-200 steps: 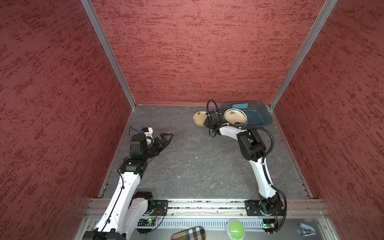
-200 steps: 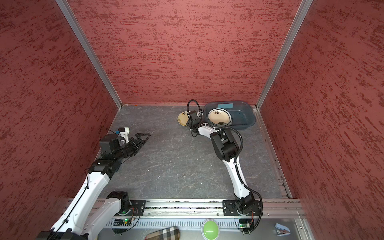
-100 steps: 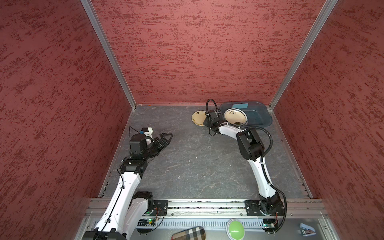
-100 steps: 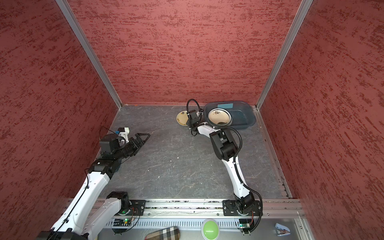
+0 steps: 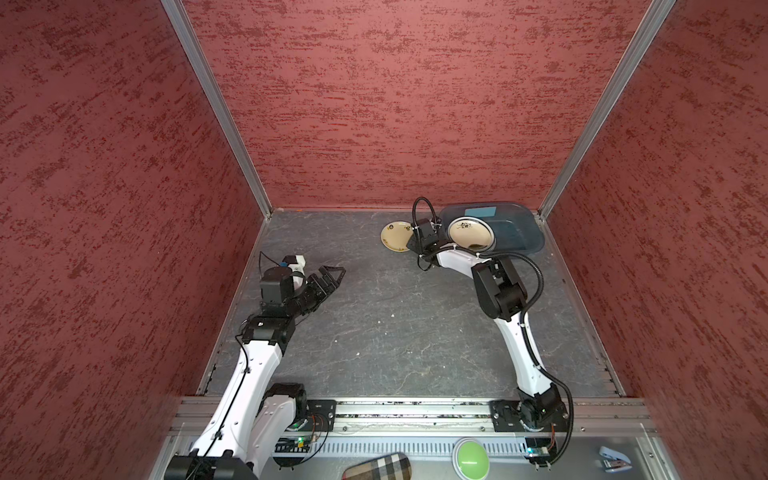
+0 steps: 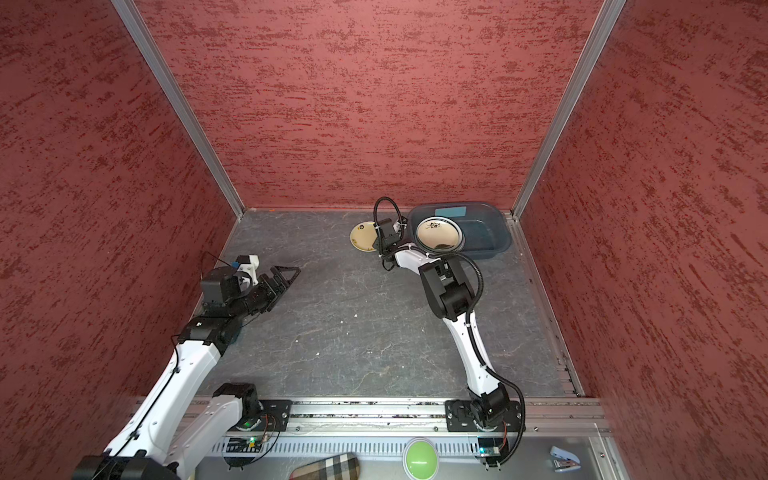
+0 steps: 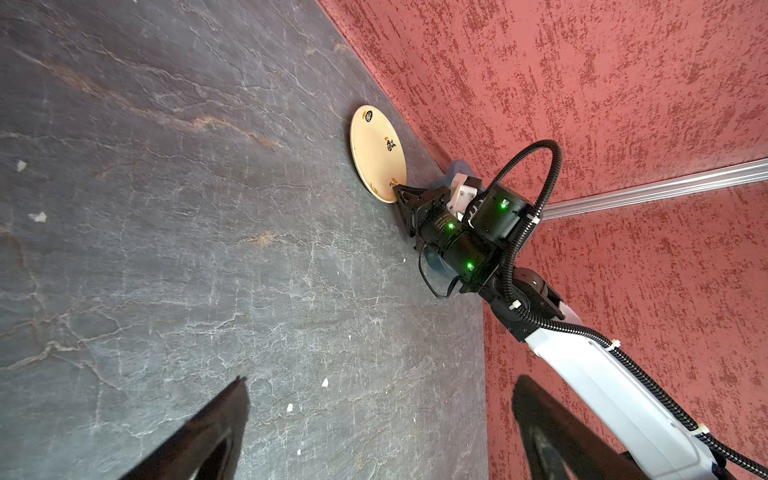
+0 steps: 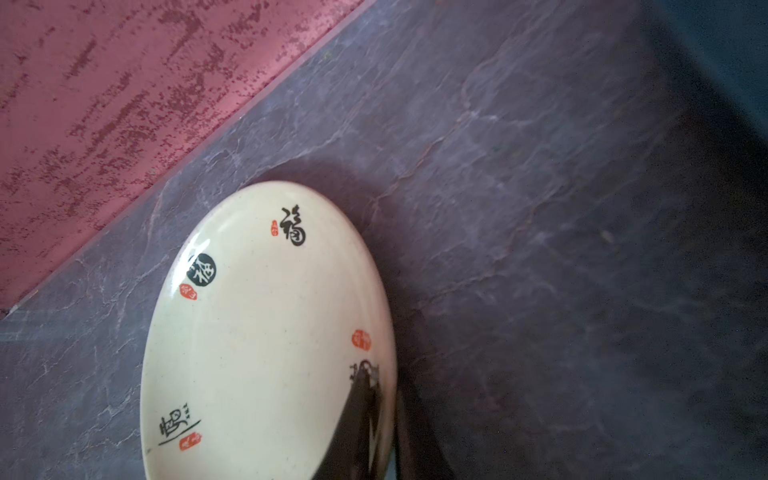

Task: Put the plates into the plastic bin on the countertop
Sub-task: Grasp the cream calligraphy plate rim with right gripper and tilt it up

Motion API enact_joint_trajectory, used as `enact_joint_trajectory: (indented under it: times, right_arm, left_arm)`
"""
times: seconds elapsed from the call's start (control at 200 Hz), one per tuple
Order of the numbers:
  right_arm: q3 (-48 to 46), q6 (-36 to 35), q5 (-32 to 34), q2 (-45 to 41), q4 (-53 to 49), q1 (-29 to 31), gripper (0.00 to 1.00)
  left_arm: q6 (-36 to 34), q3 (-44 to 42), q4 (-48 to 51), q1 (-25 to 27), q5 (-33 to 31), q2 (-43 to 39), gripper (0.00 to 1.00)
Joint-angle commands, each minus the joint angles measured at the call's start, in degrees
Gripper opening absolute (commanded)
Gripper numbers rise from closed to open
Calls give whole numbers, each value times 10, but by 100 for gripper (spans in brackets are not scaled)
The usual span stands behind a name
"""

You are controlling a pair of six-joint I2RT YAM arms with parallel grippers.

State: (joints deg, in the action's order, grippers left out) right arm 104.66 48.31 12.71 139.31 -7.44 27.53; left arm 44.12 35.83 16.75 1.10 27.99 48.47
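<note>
Soft, even light filled both top views; the right wrist view was dimmer, purple-tinted, its near fingers (image 8: 362,419) blurred.

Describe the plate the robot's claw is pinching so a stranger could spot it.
Find the blue-grey plastic bin in the far right corner of the countertop. Just left of it, outside, sits a cream plate, its rim pinched by the right gripper. Unlike the dark-rimmed plate in the bin, it bears scattered black characters and red seals.

Red textured walls (image 5: 374,104) on three sides, metal corner posts (image 5: 216,104) catching the light. Up front, a metal rail (image 5: 415,419) runs across. Just beyond it: green round button (image 5: 470,454), plaid pouch (image 5: 377,467) beside it, small white-and-blue stapler-like thing (image 5: 614,458) well apart.
</note>
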Motion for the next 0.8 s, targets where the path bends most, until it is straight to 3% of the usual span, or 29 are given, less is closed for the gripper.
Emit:
enact_joint_trajectory:
  times: [0.0, 0.376, 0.797]
  right_arm:
    - [8, -8, 11, 11, -30, -2, 10]
    - [-10, -19, 1, -9, -9, -4, 0]
    - [-62, -26, -34, -78, 29, -4, 0]
  left_arm:
    - [-10, 2, 1, -6, -7, 2, 99]
    - [-10, 3, 6, -7, -8, 0, 99]
    - [-9, 5, 7, -7, -7, -1, 100]
